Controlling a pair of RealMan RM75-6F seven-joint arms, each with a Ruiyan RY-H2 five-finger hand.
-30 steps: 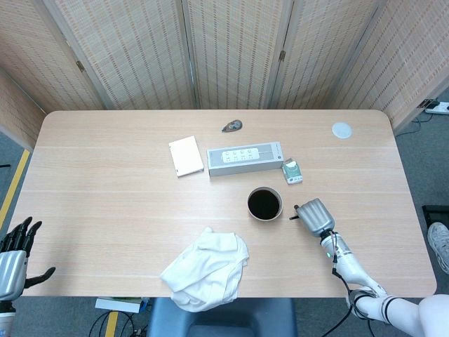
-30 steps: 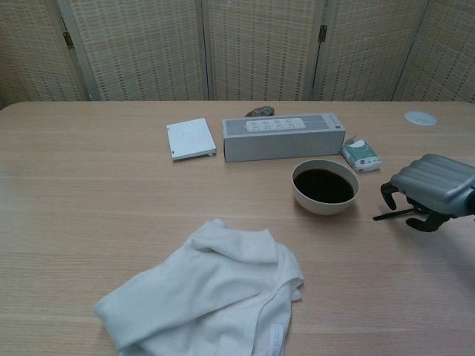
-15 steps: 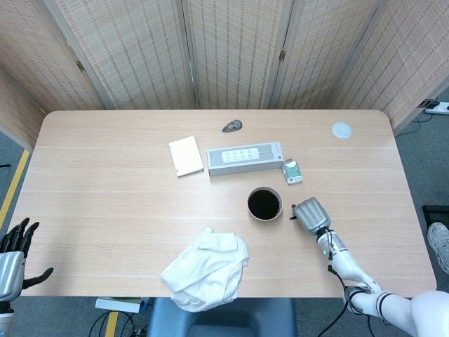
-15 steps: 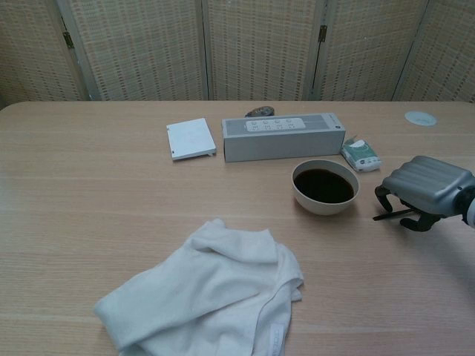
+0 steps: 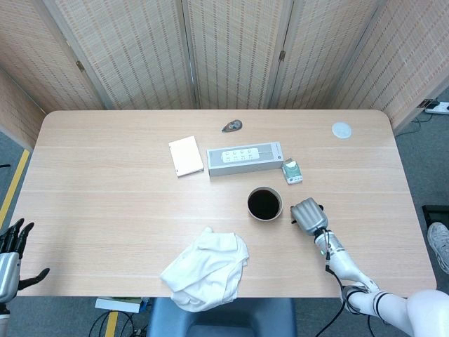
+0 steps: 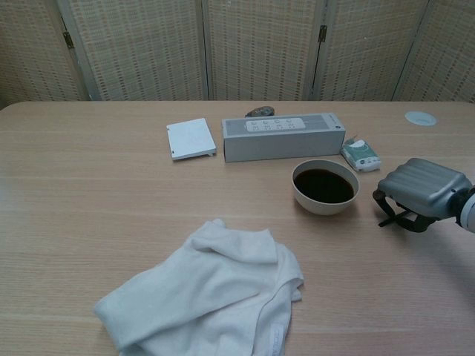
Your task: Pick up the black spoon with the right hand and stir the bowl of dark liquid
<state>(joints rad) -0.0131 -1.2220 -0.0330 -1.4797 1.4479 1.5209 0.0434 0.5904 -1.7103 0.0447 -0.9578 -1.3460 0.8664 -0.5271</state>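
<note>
The bowl of dark liquid (image 5: 264,203) (image 6: 324,185) stands right of the table's middle. Just to its right is my right hand (image 5: 309,214) (image 6: 424,189), low over the table with its fingers curled under. It grips the black spoon (image 6: 386,220), of which only a short dark piece shows below the fingers; most of the spoon is hidden by the hand. The hand is a little apart from the bowl's rim. My left hand (image 5: 10,256) hangs off the table's near left corner with fingers spread, holding nothing.
A crumpled white cloth (image 5: 207,270) (image 6: 208,293) lies near the front edge. Behind the bowl sit a long grey power-strip box (image 5: 244,159), a white pad (image 5: 185,155) and a small green packet (image 5: 292,170). A white disc (image 5: 342,129) lies at the far right.
My right hand has barely moved. The spoon handle that stuck out flat to the left is now tucked under the fingers. My left hand has barely moved either.
</note>
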